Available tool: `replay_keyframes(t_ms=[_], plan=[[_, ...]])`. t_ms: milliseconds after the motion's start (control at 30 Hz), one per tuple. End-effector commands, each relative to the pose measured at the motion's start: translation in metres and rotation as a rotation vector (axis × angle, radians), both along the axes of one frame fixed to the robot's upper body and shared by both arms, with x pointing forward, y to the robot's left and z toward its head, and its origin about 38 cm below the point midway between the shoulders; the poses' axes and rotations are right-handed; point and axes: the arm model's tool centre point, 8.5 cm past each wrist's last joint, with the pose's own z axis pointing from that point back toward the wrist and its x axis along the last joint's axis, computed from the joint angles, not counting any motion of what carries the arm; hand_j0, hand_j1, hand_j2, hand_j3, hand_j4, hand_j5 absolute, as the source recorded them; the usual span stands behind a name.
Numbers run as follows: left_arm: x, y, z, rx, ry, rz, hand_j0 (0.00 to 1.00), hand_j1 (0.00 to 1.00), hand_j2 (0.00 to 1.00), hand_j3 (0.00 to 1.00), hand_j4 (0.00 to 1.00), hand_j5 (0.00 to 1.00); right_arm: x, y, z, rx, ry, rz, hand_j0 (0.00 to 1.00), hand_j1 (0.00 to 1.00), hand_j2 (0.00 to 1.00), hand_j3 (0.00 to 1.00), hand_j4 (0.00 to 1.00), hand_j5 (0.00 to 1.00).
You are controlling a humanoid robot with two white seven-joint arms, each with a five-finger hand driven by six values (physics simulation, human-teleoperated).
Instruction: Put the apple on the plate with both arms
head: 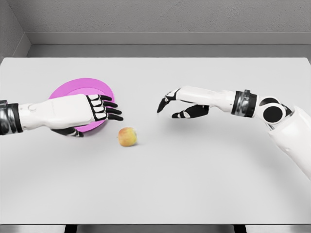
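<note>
Left hand over the pink plate, fingers extended, holding nothing. Apple on the surface, just right and near of that hand, off the plate. Right hand further right, fingers loosely spread, empty, apart from apple.

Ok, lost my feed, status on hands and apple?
Left hand open, over the pink plate. Right hand open, above the table. Apple on the table, untouched, nothing blocking.

The flat white table is viewed from the head, downward and forward, both hands framed.
</note>
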Motion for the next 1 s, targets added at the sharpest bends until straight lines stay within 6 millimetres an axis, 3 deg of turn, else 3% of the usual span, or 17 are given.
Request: replay_keyframes(t_ms=[0,100,167,333,467,633,767,833,967], plan=[[0.0,0.0,0.0,-0.005,0.004,0.002,1.0,1.0,1.0,1.0,1.0,1.0,0.011,-0.023,0.017,0.042,-0.031,-0.078,1.0,1.0,1.0,1.0,1.0,1.0],[0.0,-0.003,-0.002,0.009,0.014,-0.006,1.0,1.0,1.0,1.0,1.0,1.0,0.015,-0.075,0.037,0.031,-0.077,-0.183,1.0,1.0,1.0,1.0,1.0,1.0],[0.0,-0.016,-0.009,0.019,0.033,-0.032,1.0,1.0,1.0,1.0,1.0,1.0,0.011,-0.114,0.045,0.033,-0.096,-0.268,1.0,1.0,1.0,1.0,1.0,1.0],[0.004,-0.033,-0.02,0.032,0.063,-0.06,1.0,1.0,1.0,1.0,1.0,1.0,0.007,-0.143,0.054,0.022,-0.115,-0.326,1.0,1.0,1.0,1.0,1.0,1.0],[0.009,-0.035,-0.018,0.035,0.046,-0.058,1.0,1.0,1.0,1.0,1.0,1.0,0.007,-0.145,0.056,0.013,-0.121,-0.328,1.0,1.0,1.0,1.0,1.0,1.0],[0.013,-0.052,-0.032,0.012,0.08,-0.076,1.0,1.0,1.0,1.0,1.0,1.0,0.006,-0.149,0.058,0.004,-0.125,-0.331,1.0,1.0,1.0,1.0,1.0,1.0],[0.013,-0.053,-0.034,0.03,0.067,-0.08,1.0,1.0,1.0,1.0,1.0,1.0,0.006,-0.149,0.058,0.004,-0.125,-0.331,1.0,1.0,1.0,1.0,1.0,1.0],[0.008,-0.059,-0.047,0.059,0.085,-0.101,1.0,1.0,1.0,1.0,1.0,1.0,0.006,-0.148,0.059,0.004,-0.126,-0.33,1.0,1.0,1.0,1.0,1.0,1.0],[0.014,-0.052,-0.056,0.09,0.091,-0.074,1.0,1.0,1.0,1.0,1.0,1.0,0.006,-0.149,0.058,0.004,-0.125,-0.331,1.0,1.0,1.0,1.0,1.0,1.0]])
